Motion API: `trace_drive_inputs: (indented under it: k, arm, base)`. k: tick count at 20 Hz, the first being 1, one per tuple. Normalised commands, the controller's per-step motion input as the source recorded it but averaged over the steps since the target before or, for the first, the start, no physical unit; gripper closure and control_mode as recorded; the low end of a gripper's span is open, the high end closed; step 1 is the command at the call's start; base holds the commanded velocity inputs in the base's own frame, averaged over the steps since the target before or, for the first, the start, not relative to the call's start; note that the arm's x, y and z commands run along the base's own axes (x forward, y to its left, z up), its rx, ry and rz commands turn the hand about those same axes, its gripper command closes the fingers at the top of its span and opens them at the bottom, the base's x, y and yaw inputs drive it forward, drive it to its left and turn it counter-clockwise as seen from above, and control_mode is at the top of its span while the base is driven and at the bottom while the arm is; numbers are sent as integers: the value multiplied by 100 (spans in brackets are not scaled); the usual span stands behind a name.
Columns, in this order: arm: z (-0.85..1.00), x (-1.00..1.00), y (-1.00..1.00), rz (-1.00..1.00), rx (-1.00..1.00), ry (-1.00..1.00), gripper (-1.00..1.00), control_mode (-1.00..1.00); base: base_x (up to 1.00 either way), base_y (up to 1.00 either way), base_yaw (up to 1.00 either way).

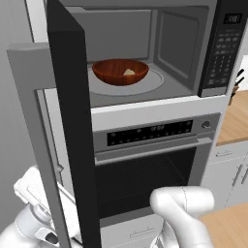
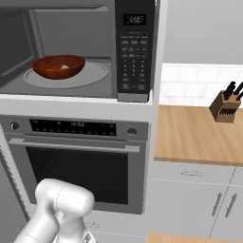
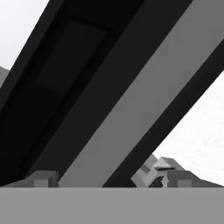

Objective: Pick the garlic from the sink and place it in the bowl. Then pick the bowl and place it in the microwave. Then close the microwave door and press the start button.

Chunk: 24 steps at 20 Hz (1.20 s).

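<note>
While the microwave door (image 1: pixel 70 121) stands swung open, the gripper (image 3: pixel 105 177) sits low behind its outer face, jaws spread wide and holding nothing; one fingertip (image 3: pixel 43 178) shows on each side of the handle (image 3: pixel 144 96). Well above the gripper, inside the microwave (image 2: pixel 135 47), the bowl (image 1: pixel 120 71) rests on the turntable (image 1: pixel 150 82) with the garlic (image 1: pixel 129 72) in it.

i see my arm (image 1: pixel 186 213) low in the left base view, elbow bent and reaching left. my gripper (image 3: pixel 105 177) stands wide open in the hand view, one fingertip (image 3: pixel 43 178) at each side, rolled at a slant.
</note>
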Motion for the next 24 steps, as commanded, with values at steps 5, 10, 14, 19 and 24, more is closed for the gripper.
trace_drive_inputs:
  k: [5,10,14,19,24]
  arm:
    - [22,-37,-88,3,22,-11,-100,-100]
    - [51,-19,-100,12,32,-5,-100,-100]
    - [60,-1,-100,27,38,0,-100,-100]
    - [58,4,-92,31,39,1,-100,-100]
    - [61,42,-66,29,37,8,-100,-100]
  base:
    - [0,0,0]
    - [0,0,0]
    - [0,0,0]
    - [0,0,0]
    - [0,0,0]
